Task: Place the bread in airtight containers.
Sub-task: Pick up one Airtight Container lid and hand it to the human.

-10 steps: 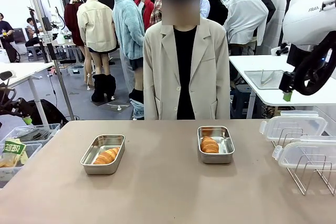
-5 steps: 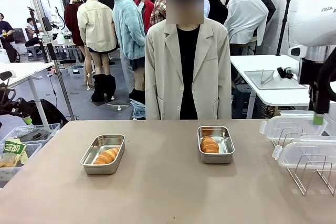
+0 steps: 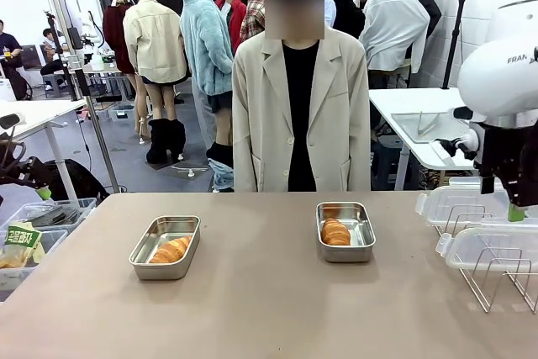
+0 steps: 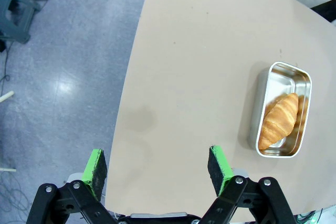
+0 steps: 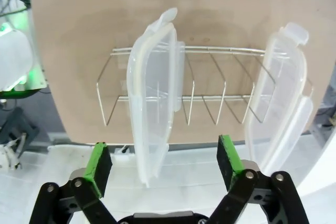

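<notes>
Bright, even indoor light falls from above. The table (image 3: 269, 317) is lit flat, with thin soft shadows hugging the containers (image 3: 165, 246) (image 3: 345, 230), whose steel rims glint. In the left wrist view the floor (image 4: 63, 85) carries a pale glare patch and the table's edge bows with wide-angle distortion. In the right wrist view the ground beyond the table's edge washes out white behind the lids (image 5: 152, 103).

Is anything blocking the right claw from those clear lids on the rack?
Nothing visible. The open right gripper hangs directly above one lid, which stands on edge in the wire rack, with only air between them. The second lid stands a few slots away, off to the side.
</notes>
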Tool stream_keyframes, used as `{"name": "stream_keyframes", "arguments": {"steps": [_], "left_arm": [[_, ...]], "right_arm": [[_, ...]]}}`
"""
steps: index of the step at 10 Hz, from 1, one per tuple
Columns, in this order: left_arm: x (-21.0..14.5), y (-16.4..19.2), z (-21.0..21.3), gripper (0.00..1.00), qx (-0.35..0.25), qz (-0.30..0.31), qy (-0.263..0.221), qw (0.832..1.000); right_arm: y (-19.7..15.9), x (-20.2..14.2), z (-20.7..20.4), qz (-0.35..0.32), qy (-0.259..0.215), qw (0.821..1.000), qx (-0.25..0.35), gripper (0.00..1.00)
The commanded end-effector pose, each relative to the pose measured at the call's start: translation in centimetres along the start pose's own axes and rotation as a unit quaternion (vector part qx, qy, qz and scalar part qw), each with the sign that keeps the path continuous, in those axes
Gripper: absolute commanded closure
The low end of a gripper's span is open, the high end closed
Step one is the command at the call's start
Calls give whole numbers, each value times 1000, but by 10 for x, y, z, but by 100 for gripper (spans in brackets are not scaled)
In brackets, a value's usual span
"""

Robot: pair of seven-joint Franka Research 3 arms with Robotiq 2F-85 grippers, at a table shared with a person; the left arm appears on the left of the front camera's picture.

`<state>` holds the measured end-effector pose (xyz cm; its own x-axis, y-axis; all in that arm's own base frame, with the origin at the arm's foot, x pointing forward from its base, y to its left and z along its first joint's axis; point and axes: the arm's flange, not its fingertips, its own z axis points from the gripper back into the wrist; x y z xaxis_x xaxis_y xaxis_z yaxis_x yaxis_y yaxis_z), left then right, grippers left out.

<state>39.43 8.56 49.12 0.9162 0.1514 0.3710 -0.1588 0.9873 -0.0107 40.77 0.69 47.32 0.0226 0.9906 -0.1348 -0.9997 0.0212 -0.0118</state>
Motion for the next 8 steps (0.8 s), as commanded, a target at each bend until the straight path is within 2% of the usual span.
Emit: {"name": "stream_keyframes", "arguments": {"steps": [1, 4, 5, 8], "left_arm": [[0, 1, 1, 0, 0, 1, 2, 1000], [0, 1, 1, 0, 0, 1, 2, 1000], [0, 1, 1, 0, 0, 1, 2, 1000], [0, 1, 1, 0, 0, 1, 2, 1000]], "right_arm": [[4, 5, -12, -26, 11, 1000, -2, 0], [-5, 14, -30, -47, 3, 999, 21, 0], [-12, 17, -39, -65, 5, 998, 6, 0], [-18, 27, -52, -48, 20, 999, 9, 0]]}}
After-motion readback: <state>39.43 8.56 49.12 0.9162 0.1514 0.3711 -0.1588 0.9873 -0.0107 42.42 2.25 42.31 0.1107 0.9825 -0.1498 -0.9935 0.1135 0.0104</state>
